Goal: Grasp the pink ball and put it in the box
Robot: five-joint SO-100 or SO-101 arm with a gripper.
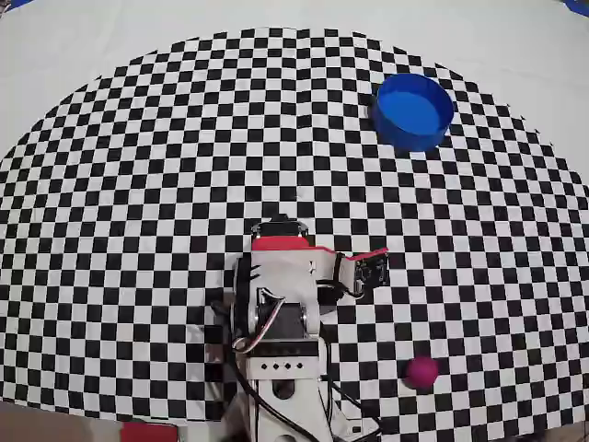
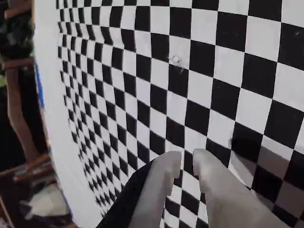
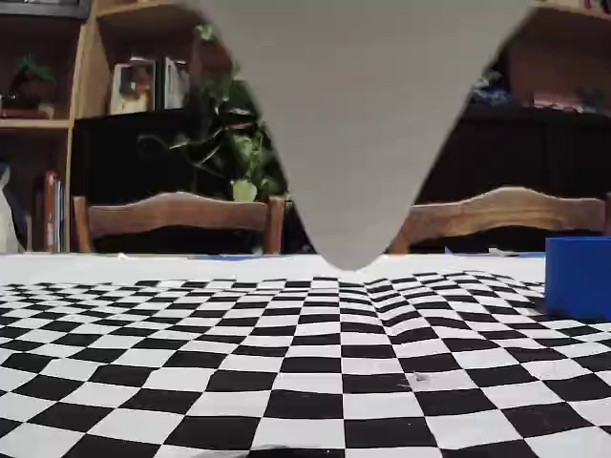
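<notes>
magenta-pink, the pink ball (image 1: 422, 370) is seen in the overhead view on the checkered table (image 1: 138, 184), low and right of the arm's base, well apart from the box (image 1: 413, 111) at upper right. the pincer (image 2: 186, 162) is shown in the wrist view empty, fingers nearly together with a narrow gap. the box (image 3: 579, 277) is cropped at the fixed view's right edge; the grey shape above is probably the arm.

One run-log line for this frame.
phase: pre-grasp | gripper: nearly shut, empty | pink ball: on cloth, untouched | box: empty
</notes>
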